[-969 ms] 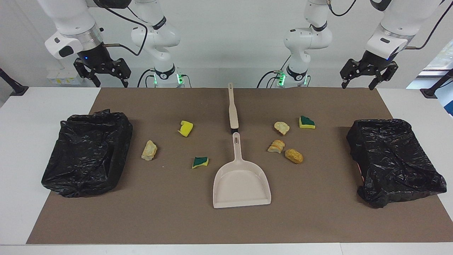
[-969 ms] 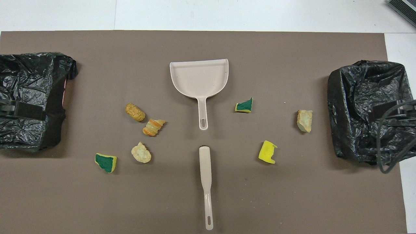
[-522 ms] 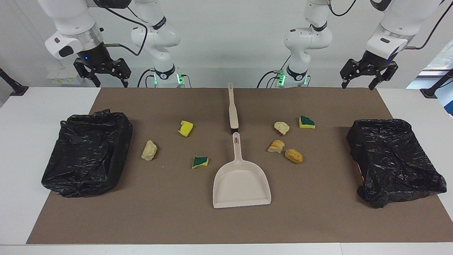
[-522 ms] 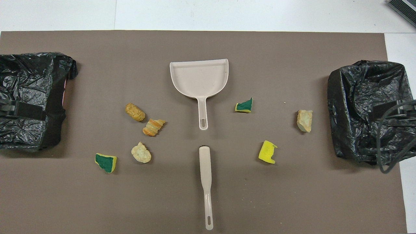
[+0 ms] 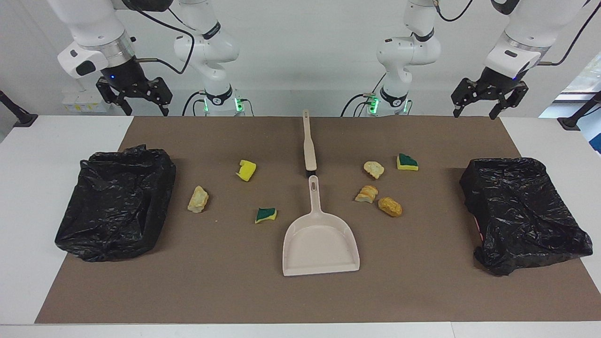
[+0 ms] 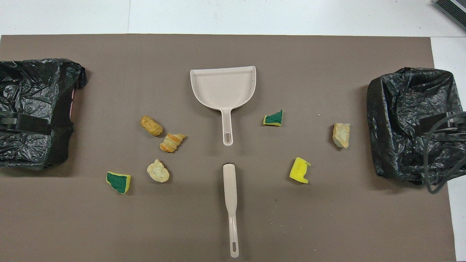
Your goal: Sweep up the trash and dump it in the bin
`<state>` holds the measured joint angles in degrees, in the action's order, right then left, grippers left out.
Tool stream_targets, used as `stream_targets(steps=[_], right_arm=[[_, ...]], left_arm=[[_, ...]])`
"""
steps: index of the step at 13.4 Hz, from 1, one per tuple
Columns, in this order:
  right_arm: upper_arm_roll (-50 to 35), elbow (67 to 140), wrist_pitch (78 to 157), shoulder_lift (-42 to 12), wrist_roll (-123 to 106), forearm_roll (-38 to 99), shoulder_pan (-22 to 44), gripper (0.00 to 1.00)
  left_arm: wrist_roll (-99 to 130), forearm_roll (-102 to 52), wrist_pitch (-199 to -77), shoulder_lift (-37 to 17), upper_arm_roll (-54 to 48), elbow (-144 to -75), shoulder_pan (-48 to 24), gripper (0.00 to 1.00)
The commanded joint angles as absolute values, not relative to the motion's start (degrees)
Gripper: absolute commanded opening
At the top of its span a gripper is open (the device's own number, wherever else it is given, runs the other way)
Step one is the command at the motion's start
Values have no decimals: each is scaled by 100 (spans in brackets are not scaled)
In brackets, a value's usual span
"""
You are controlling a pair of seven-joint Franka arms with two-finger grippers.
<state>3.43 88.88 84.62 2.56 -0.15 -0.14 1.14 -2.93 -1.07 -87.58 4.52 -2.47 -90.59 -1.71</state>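
Observation:
Several trash scraps lie on the brown mat around the dustpan. Toward the right arm's end are a yellow sponge bit (image 5: 246, 170) (image 6: 299, 170), a tan chunk (image 5: 198, 199) (image 6: 341, 135) and a green-faced sponge bit (image 5: 265, 215) (image 6: 273, 118). Toward the left arm's end lie a green-faced sponge bit (image 5: 407, 162) (image 6: 118, 182) and three bread-like chunks (image 5: 373, 169) (image 6: 158, 171). A black-bagged bin (image 5: 117, 202) (image 6: 411, 120) sits at the right arm's end, and a second bin (image 5: 521, 211) (image 6: 32, 112) at the left arm's. My right gripper (image 5: 145, 111) and left gripper (image 5: 474, 114) hang open above the two bins, holding nothing.
A beige dustpan (image 5: 319, 244) (image 6: 222, 87) lies mid-mat, handle pointing at the robots. A beige brush (image 5: 309, 141) (image 6: 230, 203) lies in line with it, nearer to the robots. White table (image 5: 28, 188) borders the mat.
My right gripper has hardly moved. Nothing on the mat has moved.

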Motion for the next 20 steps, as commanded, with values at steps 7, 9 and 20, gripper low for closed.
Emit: stream_targets(steps=[7,9,20], right_arm=[[299,9000,8481,369,-62,97,62,100],[299,9009,8455,369,-62,62,62,100],[-17,8904,8569,63,-44,115,211,100]], left_arm=[[-273,-26,-8807,571,-308,-9176,-106,100],[-273,-70,-8649,685,-360,-9272,-237,100],[2134,-158,-9850,1353,-378,-11317,-2757,100]])
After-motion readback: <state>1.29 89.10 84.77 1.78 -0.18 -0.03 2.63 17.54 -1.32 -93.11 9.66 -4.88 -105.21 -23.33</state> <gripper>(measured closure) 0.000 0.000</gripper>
